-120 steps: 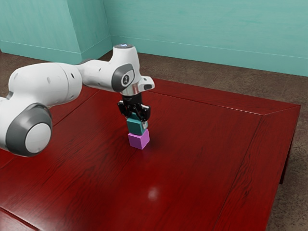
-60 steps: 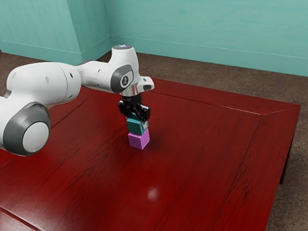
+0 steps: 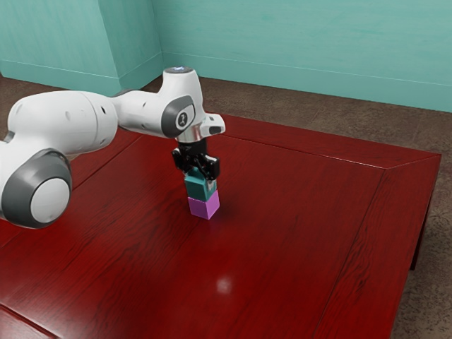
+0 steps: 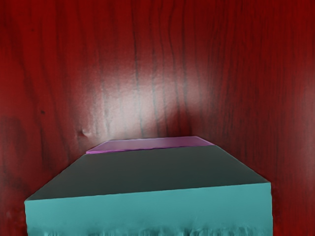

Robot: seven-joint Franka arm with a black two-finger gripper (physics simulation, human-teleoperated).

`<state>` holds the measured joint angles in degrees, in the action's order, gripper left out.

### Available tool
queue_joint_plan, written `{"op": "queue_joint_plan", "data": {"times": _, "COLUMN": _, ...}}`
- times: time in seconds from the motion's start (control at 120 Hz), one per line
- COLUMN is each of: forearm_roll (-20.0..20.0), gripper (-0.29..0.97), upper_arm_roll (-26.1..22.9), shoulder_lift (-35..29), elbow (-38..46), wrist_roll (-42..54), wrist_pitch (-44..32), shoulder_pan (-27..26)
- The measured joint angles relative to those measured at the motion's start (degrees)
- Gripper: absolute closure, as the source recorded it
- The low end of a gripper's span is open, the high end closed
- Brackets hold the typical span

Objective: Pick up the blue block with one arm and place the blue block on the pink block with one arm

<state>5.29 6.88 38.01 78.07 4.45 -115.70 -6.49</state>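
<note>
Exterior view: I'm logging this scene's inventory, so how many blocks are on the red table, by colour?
blue block: 1
pink block: 1
Total: 2

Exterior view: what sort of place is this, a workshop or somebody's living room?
Probably a plain room rendered in a simulator, set up for robot practice: a large red wooden table, bare teal walls, a brown floor and a white robot arm reaching over the table.
</note>
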Motion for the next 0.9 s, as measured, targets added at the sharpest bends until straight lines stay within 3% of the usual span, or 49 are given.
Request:
{"op": "queue_joint_plan", "data": {"times": 0.225, "forearm_roll": 0.3, "gripper": 0.08, "upper_arm_roll": 0.0, "shoulder_lift": 0.0, "elbow": -0.1, "wrist_roll": 0.9, "wrist_pitch": 0.1, "shoulder_pan": 0.0}}
{"op": "queue_joint_plan", "data": {"times": 0.567, "forearm_roll": 0.2, "gripper": 0.02, "upper_arm_roll": 0.1, "shoulder_lift": -0.6, "elbow": -1.4, "wrist_roll": 1.6, "wrist_pitch": 0.8, "shoulder_pan": 0.3}}
{"op": "queue_joint_plan", "data": {"times": 0.9, "forearm_roll": -1.2, "gripper": 0.0, "upper_arm_roll": -1.4, "shoulder_lift": -12.8, "elbow": -2.2, "wrist_roll": 2.0, "wrist_pitch": 7.6, "shoulder_pan": 0.5}}
